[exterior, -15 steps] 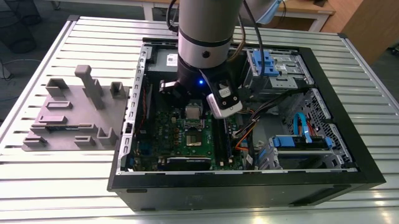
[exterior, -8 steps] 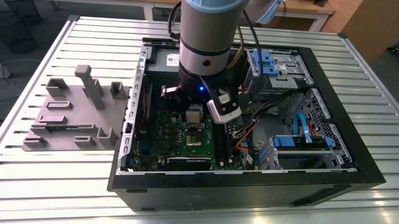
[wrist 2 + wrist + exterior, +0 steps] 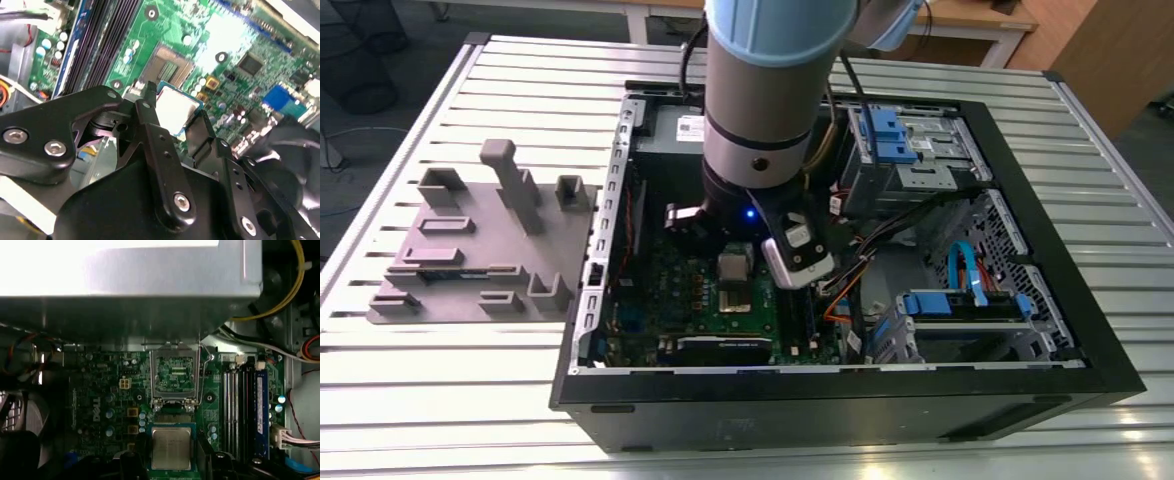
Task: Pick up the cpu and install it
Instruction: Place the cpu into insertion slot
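The cpu (image 3: 171, 449), a small square chip with a silver-grey top and pale rim, sits between my two black fingers (image 3: 129, 464). My gripper (image 3: 167, 460) is shut on it by its edges. In the second wrist view the cpu (image 3: 175, 106) hangs just above the green motherboard, held by the gripper (image 3: 176, 119). The metal-framed socket (image 3: 174, 374) lies a short way ahead of the chip with its frame lifted and its contact field bare; the socket (image 3: 170, 65) is also seen beyond the fingertips. In the exterior view the arm (image 3: 754, 120) reaches down into the open computer case (image 3: 854, 385).
Memory slots (image 3: 245, 410) run beside the socket. A metal power supply box (image 3: 150, 285) overhangs the board's far side, with yellow cables (image 3: 292, 285) nearby. Blue drive bays (image 3: 961, 305) and loose cables fill the case's right half. A grey fixture block (image 3: 480, 250) stands on the slatted table.
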Controlling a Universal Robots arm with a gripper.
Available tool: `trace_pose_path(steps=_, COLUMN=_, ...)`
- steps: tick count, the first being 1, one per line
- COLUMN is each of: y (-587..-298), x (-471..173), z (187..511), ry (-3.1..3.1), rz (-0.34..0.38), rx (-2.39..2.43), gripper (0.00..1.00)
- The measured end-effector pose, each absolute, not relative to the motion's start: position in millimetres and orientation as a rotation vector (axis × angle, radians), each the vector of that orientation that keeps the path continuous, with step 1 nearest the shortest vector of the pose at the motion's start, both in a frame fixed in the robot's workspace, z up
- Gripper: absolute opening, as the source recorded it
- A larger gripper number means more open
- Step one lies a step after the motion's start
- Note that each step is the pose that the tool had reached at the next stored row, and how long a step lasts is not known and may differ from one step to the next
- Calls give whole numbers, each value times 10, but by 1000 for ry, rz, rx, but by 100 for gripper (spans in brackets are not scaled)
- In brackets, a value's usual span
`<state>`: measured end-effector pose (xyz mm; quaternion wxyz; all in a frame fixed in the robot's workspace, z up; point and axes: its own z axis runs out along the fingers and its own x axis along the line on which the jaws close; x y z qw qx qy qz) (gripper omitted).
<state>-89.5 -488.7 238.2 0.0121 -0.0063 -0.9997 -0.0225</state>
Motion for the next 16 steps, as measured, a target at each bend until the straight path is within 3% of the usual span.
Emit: trace_pose_path(steps=16, y=-4917, x=-814, z=2170, ry=-3117, rz=-70, rx=-20, gripper=47)
